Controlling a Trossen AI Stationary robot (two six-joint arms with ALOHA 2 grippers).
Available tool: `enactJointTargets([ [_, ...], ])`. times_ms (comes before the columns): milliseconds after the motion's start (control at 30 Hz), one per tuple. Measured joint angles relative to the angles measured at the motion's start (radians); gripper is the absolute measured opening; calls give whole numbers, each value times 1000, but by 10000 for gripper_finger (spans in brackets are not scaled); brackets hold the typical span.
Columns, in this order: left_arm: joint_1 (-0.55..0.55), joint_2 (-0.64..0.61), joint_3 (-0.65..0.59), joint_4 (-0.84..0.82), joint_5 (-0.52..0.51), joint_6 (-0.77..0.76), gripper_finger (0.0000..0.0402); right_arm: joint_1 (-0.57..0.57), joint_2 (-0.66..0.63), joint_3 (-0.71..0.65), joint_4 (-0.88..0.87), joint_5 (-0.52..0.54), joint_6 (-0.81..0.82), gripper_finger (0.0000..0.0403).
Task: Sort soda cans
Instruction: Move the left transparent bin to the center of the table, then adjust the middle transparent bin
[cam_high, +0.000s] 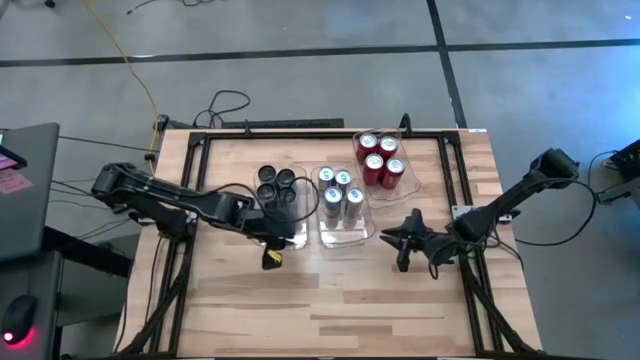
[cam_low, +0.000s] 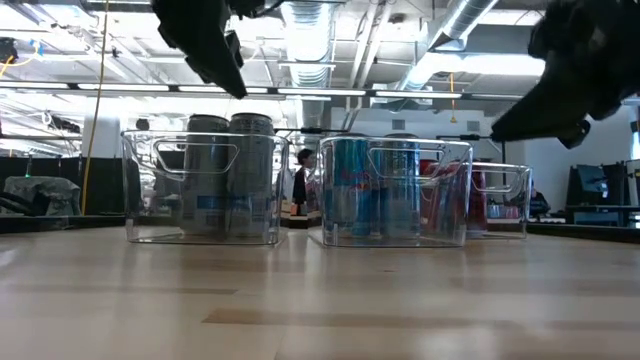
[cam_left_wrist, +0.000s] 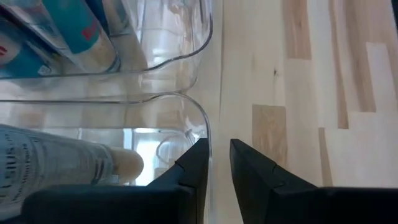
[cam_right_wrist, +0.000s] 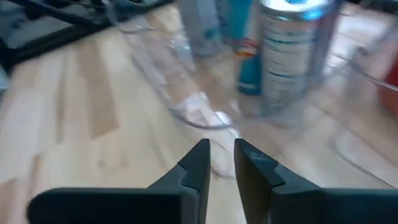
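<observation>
The soda cans all stand upright inside three clear bins near the middle of the table, grouped by colour, and no can shows loose on the wood in any view, so the sorting looks finished or very nearly so. The dark grey cans (cam_high: 277, 186) fill the left bin (cam_high: 298, 236), toward nine o'clock of the group; I count four tops there, though the left arm covers part of that bin, so one more could be hidden. The silver-blue cans (cam_high: 341, 192) sit in the middle bin (cam_high: 347, 236), four of them. The red cans (cam_high: 379, 158) sit in the third bin (cam_high: 404, 140) toward one o'clock, again four. That makes twelve visible.

The left gripper (cam_high: 272, 240) hangs over the six o'clock end of the left bin, its fingers (cam_left_wrist: 194, 167) parted by only a narrow gap and holding nothing. The right gripper (cam_high: 402, 243) hovers over bare table at about four o'clock from the middle bin, fingers likewise nearly closed and empty. What seems left is for the arms to nudge the bins into place
</observation>
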Motion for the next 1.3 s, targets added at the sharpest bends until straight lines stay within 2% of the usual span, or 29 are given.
enactJointTargets([
  [200, 0, -68, 0, -23, -66, -3, 62, -56, 10, 0, -170, 38, 119, 54],
  [300, 0, -107, 0, -57, -122, -17, 62, -127, 58, 0, -209, -18, 171, 32],
  [433, -16, -157, -1, -126, -230, -46, 62, -190, 155, 0, -129, -55, 159, 8],
  [600, -40, -201, -1, -206, -325, -94, 62, -251, 272, 0, 50, -113, 72, 7],
  [833, -63, -214, -2, -230, -339, -134, 62, -294, 381, -2, 310, -185, -47, 15],
  [1100, -68, -211, -34, -224, -360, -142, 62, -356, 434, 4, 394, -251, -95, 13],
  [1300, -68, -211, -80, -226, -371, -170, 62, -403, 476, 52, 394, -302, -138, 13],
])
